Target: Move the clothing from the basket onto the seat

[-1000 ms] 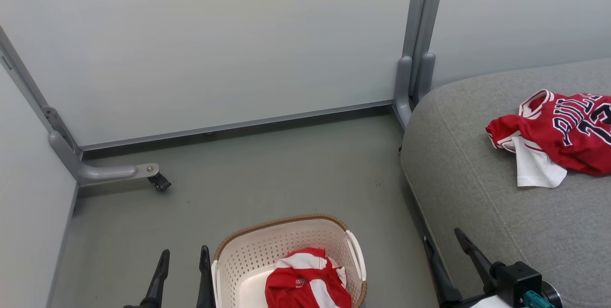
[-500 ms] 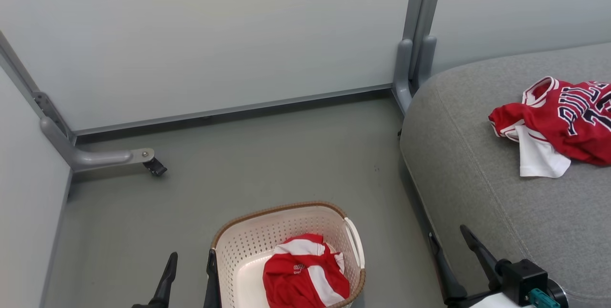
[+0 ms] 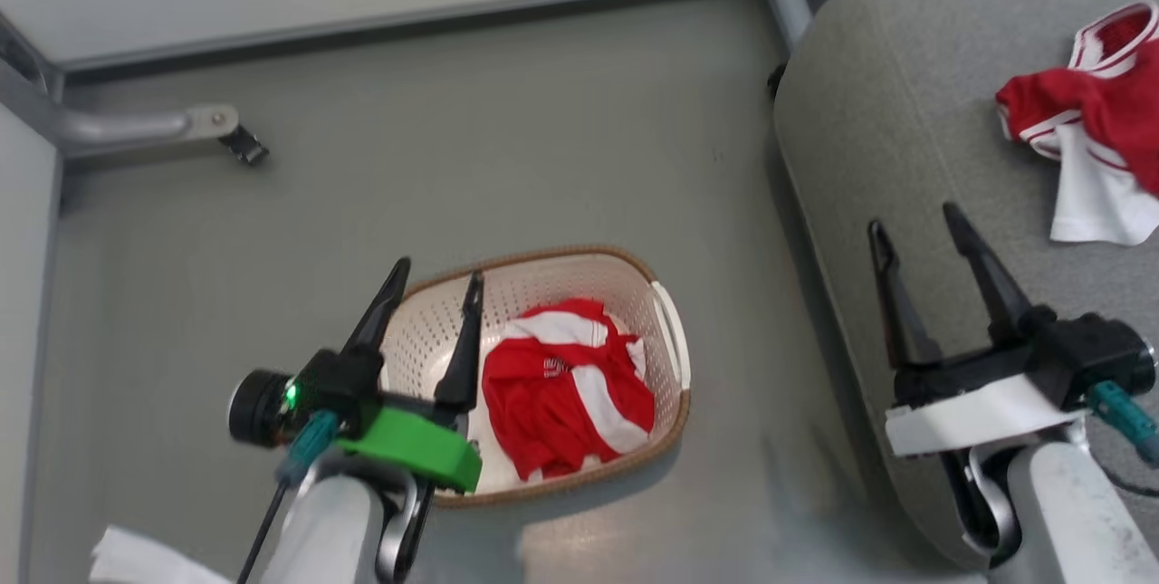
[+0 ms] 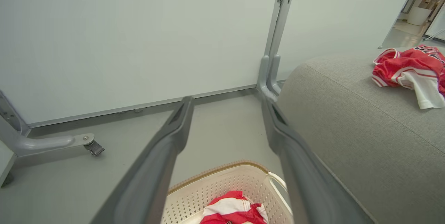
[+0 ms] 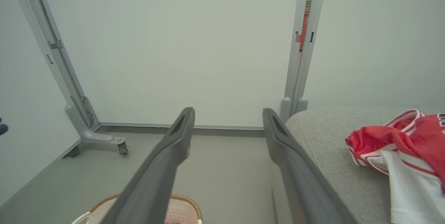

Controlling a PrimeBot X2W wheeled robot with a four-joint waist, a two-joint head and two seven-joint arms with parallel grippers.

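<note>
Nearest, lower left: left gripper (image 3: 439, 270), fingers spread wide and empty, over the left end of the basket (image 3: 561, 281); height above it hard to judge.

Lower right: right gripper (image 3: 914, 217), likewise parted, holding nothing, above the rounded edge of the seat (image 3: 869, 113).

Inside the basket: striped garment (image 3: 561, 394), crumpled toward the right wall.

Farther off, on the seat: jersey (image 3: 1100, 104), already delivered.

Judged step: reach for the second garment, roughly halfway through the task.

Called for next: shifting the left gripper rightward and down onto the heap, then closing on a thick fold.

Cut off at the right edge of the head view: most of the jersey, lettering too clipped to read.

Blurred: basket floor near the forearm, no label made out.

Farthest: floor (image 3: 507, 113) and caster foot (image 3: 226, 127).
</note>
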